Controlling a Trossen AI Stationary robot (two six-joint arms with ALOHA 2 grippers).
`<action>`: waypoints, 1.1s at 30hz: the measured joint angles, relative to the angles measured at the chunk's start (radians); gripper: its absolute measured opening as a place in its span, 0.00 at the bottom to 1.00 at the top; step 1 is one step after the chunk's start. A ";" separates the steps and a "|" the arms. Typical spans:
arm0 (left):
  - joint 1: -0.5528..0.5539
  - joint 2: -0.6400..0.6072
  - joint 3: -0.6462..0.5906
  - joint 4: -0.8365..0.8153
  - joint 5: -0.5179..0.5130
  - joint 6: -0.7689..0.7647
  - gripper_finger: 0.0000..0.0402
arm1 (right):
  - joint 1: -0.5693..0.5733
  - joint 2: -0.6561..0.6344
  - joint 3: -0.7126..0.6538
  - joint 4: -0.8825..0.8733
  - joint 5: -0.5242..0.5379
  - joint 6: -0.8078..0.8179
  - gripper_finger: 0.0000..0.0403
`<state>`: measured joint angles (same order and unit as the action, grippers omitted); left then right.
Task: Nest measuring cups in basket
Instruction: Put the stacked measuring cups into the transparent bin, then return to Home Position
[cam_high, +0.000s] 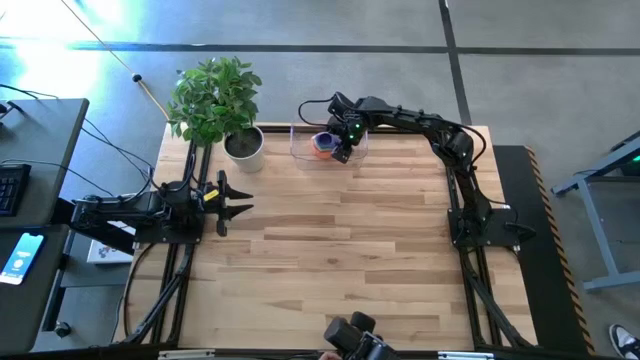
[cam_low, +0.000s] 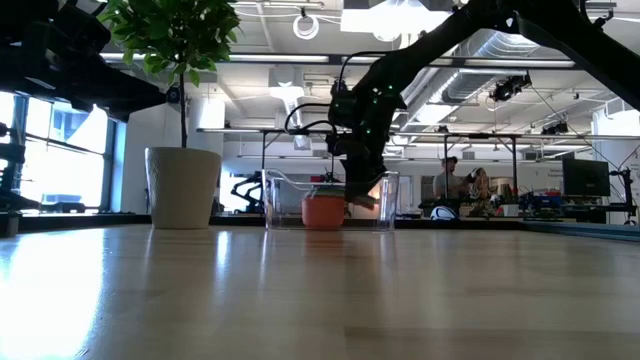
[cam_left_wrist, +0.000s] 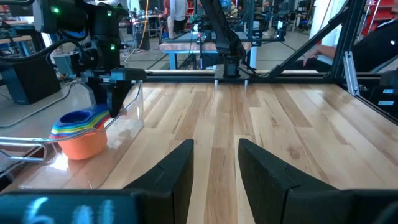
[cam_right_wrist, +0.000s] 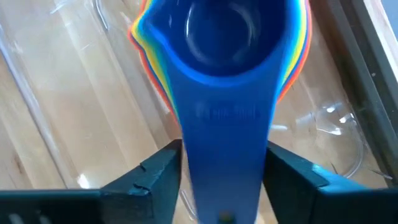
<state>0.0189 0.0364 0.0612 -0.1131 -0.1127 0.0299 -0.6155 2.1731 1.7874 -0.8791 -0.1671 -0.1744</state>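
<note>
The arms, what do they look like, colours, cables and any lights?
Both arms are dark, jointed links trailing black cables. The right gripper shows small green lights on its wrist; its fingers are black, angular blocks. The left gripper has black fingers and a yellow spot at the wrist.

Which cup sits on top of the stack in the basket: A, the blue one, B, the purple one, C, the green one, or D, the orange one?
A: the right wrist view shows the blue cup topmost in the stack, its handle between the right gripper's open fingers, inside the basket.
</note>
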 joint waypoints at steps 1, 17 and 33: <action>0.000 0.000 0.000 0.000 0.000 0.000 0.29 | 0.000 0.000 0.000 0.000 0.000 0.000 0.49; 0.000 0.000 0.000 0.000 0.000 0.000 0.29 | 0.016 -0.068 -0.001 -0.024 -0.081 0.015 0.64; 0.000 0.000 0.000 0.000 -0.001 0.000 0.29 | 0.088 -0.342 -0.003 -0.037 0.000 0.063 0.64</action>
<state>0.0190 0.0364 0.0612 -0.1131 -0.1135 0.0299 -0.5271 1.8315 1.7847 -0.9165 -0.1673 -0.1116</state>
